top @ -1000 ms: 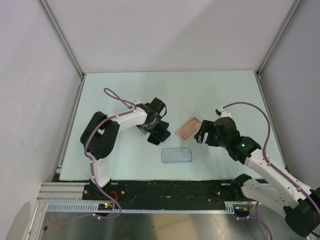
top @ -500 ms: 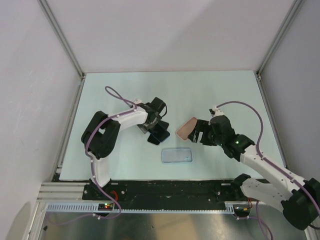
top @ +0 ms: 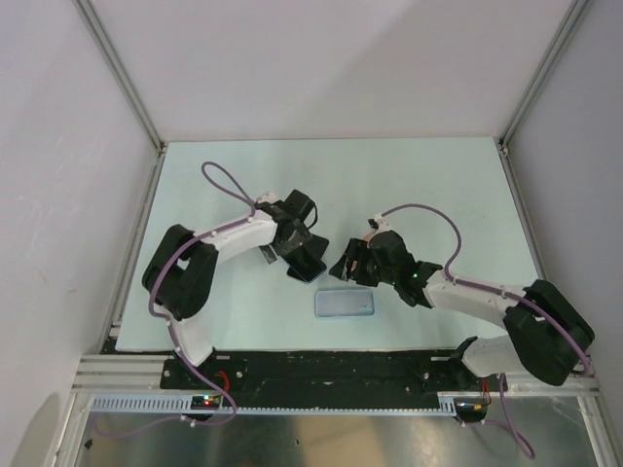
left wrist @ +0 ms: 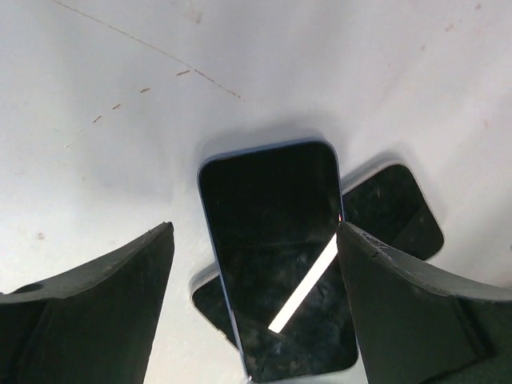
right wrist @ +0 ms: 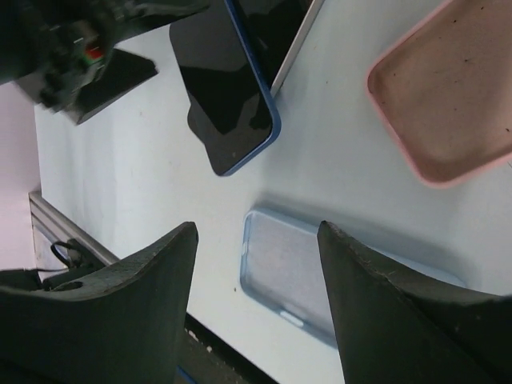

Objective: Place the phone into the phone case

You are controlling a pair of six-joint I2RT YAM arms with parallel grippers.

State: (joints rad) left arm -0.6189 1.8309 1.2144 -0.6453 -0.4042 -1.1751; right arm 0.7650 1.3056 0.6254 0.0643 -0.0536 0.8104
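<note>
Phone (left wrist: pixel 276 256), screen up atop black slab (left wrist: pixel 392 208), is being straddled by left gripper (left wrist: pixel 254 232), jaws apart, likely for an edge pinch. Right gripper (right wrist: pixel 256 228) is being hovered, spread and empty; phone case (right wrist: pixel 448 104) at its 2 o'clock.

phone (left wrist: pixel 272 248): screen up | phone case (right wrist: pixel 448 96): pink, hollow up, empty

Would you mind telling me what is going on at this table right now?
The aim is to put the phone into the pink phone case. The left gripper hangs open astride the phone, which lies screen up across a black slab. The right gripper, open and empty, hovers beside the phone case, which lies hollow side up on the table. A pale blue case lies nearby. Nothing is gripped yet.
</note>
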